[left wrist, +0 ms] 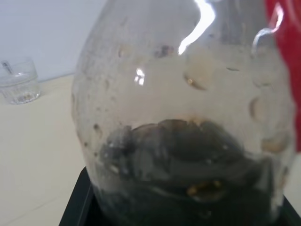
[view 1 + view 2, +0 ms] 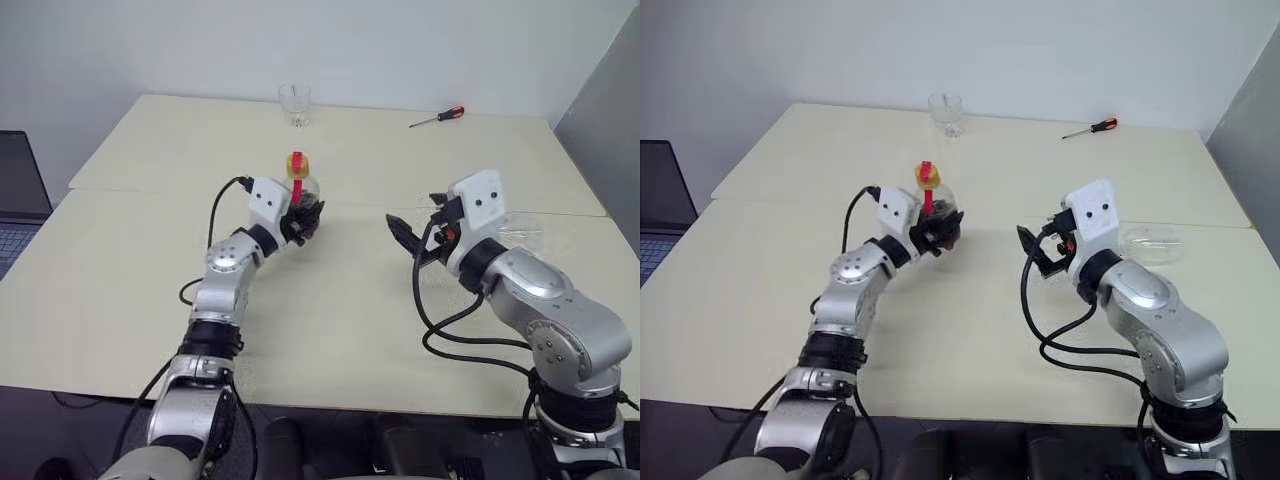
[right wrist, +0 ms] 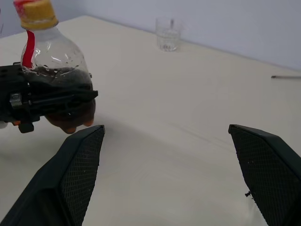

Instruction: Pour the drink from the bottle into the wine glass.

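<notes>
On your left, a dark laptop [image 2: 20,190] sits at the scene's edge beside the pale cream, matte tabletop [image 2: 130,270], which is two smooth slabs meeting at a seam. Your left pincer [image 2: 305,222] is clenched around the belly of the small, squat, round-bellied clear plastic bottle [image 2: 301,185], holding it upright and lifted off the tabletop near the middle. The bottle has a yellow cap and a red strip running down from the neck; its wall is glossy and beaded with droplets inside. The dark brown, cola-like drink [image 1: 183,155] fills just the lower part of the belly. At the far edge, behind the bottle, stands a short clear stemless tumbler [image 2: 294,104] with a thick base. Your right pincer [image 2: 410,236] is released, its two black, mesh-textured fingers [image 3: 77,165] spread wide and pointing towards the bottle, well apart from it. Far right lies a slim screwdriver [image 2: 437,117] with a red and black handle. Just beyond your right arm, something clear and glassy [image 2: 1150,240] lies low on the tabletop; you cannot tell its shape.
</notes>
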